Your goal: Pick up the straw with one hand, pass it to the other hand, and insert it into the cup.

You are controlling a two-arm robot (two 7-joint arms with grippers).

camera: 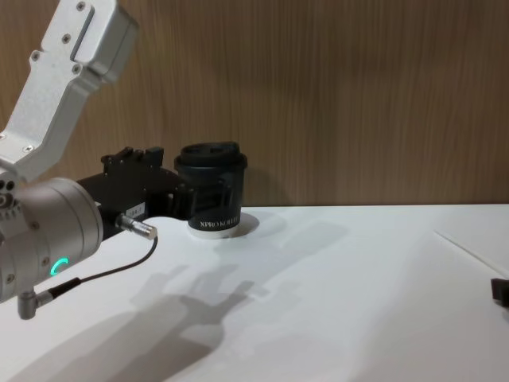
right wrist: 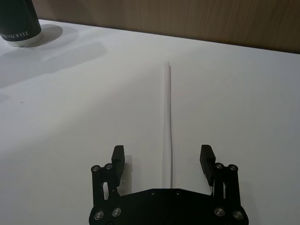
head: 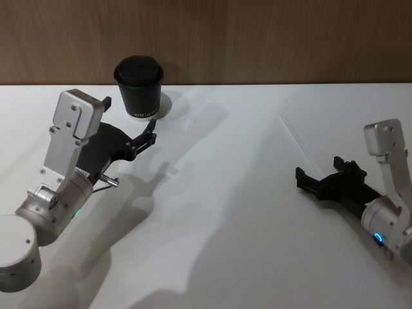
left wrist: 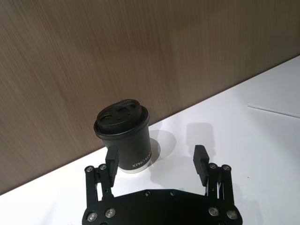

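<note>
Right gripper: wide open, fingers spread, nothing held, and the straw runs right up the gap between them!
Straw: flat on the table, its near end lying between the right gripper's two fingers and touching neither; the rest stretches straight out ahead of that gripper toward the wall.
Left gripper: open as well and empty, parked low, just short of the cup.
Cup: upright with its domed lid on and white lettering near the base, just ahead of the left gripper. It lines up with one finger, not with the gap. Whether that finger touches it, I can't tell.
Cup from the right gripper: well apart, far off across the table and to one side of the straw's line.
Table: white, with both grippers out over it.
Wall: wood panelling just behind the cup.
Cable: thin and black, looping off the left arm behind its gripper.
</note>
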